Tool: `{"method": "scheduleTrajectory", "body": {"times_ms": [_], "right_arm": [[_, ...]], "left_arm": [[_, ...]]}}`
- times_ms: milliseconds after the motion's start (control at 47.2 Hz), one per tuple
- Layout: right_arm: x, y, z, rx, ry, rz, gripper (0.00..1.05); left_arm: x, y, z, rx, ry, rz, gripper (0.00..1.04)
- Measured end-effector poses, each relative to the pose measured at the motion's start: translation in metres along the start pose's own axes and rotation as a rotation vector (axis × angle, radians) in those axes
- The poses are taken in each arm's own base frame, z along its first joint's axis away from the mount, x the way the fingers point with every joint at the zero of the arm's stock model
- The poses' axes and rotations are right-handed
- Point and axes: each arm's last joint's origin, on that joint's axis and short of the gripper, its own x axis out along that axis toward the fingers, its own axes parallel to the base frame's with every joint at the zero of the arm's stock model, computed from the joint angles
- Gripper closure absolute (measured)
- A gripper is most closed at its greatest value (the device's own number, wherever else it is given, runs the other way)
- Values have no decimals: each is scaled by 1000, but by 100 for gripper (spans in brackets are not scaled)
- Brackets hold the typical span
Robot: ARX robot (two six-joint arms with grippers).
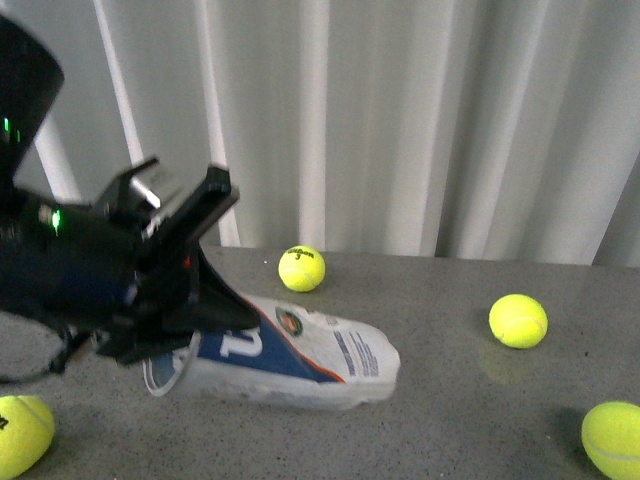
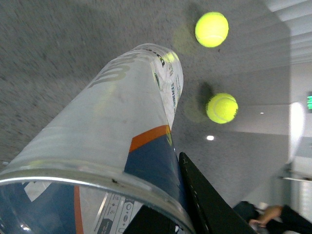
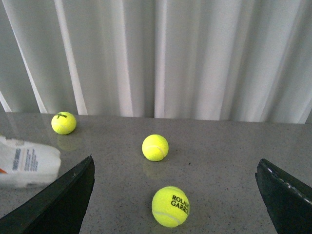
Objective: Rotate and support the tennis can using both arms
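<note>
- Gripping the tennis can (image 1: 300,350) near its open, silver-rimmed end, my left jaws are closed on it at the left side of the table (image 1: 450,430).
- In the left wrist view one black finger (image 2: 202,200) lies against the can's wall just beside the rim. I cannot make out the other finger.
- The can lies almost on its side. Its open end is to the left under my left arm (image 1: 60,270), and its closed end points right and is held up off the table.
- Its blue, white and orange label faces up and toward me.
- Whether the open end is raised clear of the table, I cannot tell.
- My right jaws are spread wide with nothing between them. They hover over the table to the right of the can, well apart from it.
- Four yellow balls lie loose on the table:
  - the far ball (image 1: 301,268) is just behind the can
  - the right ball (image 1: 518,320) is well off to the right
  - the near-right ball (image 1: 612,438) is at the front corner
  - the near-left ball (image 1: 20,432) is below my left arm
- None of the balls touches the can.
- A white pleated curtain (image 1: 420,120) hangs behind the table's far edge.
</note>
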Motion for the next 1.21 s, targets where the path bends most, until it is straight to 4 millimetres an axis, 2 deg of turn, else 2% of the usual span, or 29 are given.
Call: {"method": "scheduleTrajectory", "body": {"times_ms": [127,254,424,551,678,889,1207], "right_arm": [[0,0,0,0,0,0,7],[0,0,0,0,0,0,7],[0,0,0,0,0,0,7],[0,0,0,0,0,0,7],[0,0,0,0,0,0,7],[0,0,0,0,0,0,7],[0,0,0,0,0,0,7]], "left_arm": [[-27,-46,31,197,19,181,101],[-36,-79,43,384,87,346,101],[-36,-116,43,614,223,494,101],[-22,-138,29,782,365,527,101],[5,-141,15,878,468,495,101],[40,-125,9,940,552,512,101],[63,-109,8,1005,626,573,101]]}}
